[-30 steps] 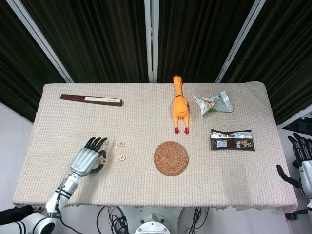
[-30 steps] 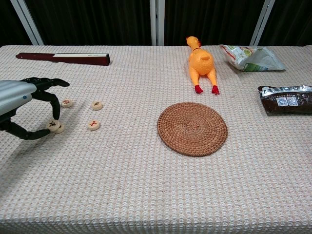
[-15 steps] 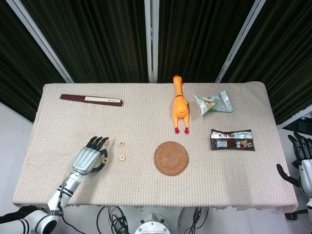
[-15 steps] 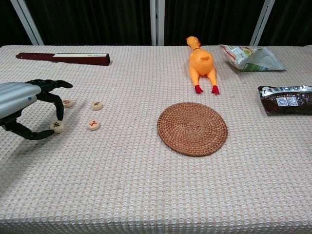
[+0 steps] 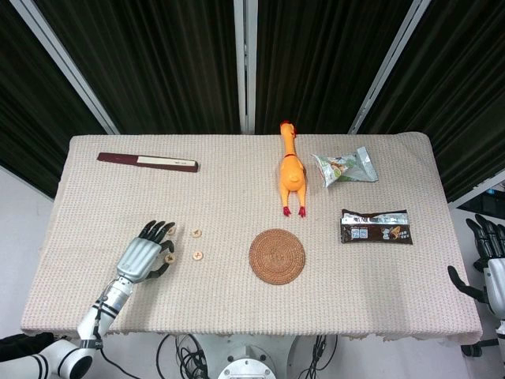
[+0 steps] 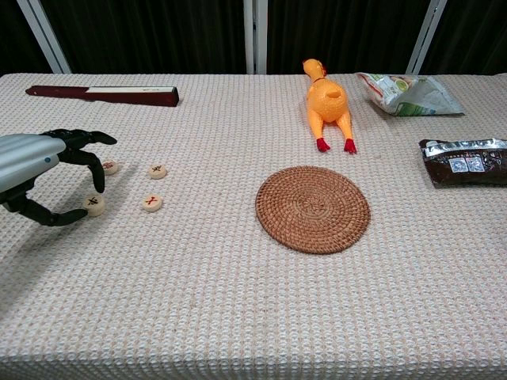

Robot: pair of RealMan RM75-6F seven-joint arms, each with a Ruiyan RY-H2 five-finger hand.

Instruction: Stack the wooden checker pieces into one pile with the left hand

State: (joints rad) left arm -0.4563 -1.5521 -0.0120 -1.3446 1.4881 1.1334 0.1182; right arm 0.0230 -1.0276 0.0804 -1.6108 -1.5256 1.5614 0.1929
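Small round wooden checker pieces lie at the table's left. Two lie apart from the hand, a far one [image 6: 157, 170] [image 5: 196, 233] and a near one [image 6: 151, 203] [image 5: 198, 255]. A third [image 6: 110, 167] sits under the fingers of my left hand [image 6: 36, 170] [image 5: 142, 257]. A small pile of pieces [image 6: 94, 204] [image 5: 168, 257] stands between the thumb and a curved fingertip [image 6: 99, 184]; the fingertip hovers just above it, the thumb just beside it. My right hand [image 5: 485, 260] hangs past the table's right edge, fingers spread, holding nothing.
A round woven coaster [image 6: 313, 208] lies mid-table, with a rubber chicken [image 6: 326, 101] behind it. A folded fan [image 6: 103, 94] is at the back left. A snack bag [image 6: 408, 93] and a dark packet [image 6: 466, 161] lie on the right.
The piece my left hand held a second ago now sits on the neighbouring piece, so two pieces have become one pile. The fingertip has since lifted slightly off it. The right hand has not moved.
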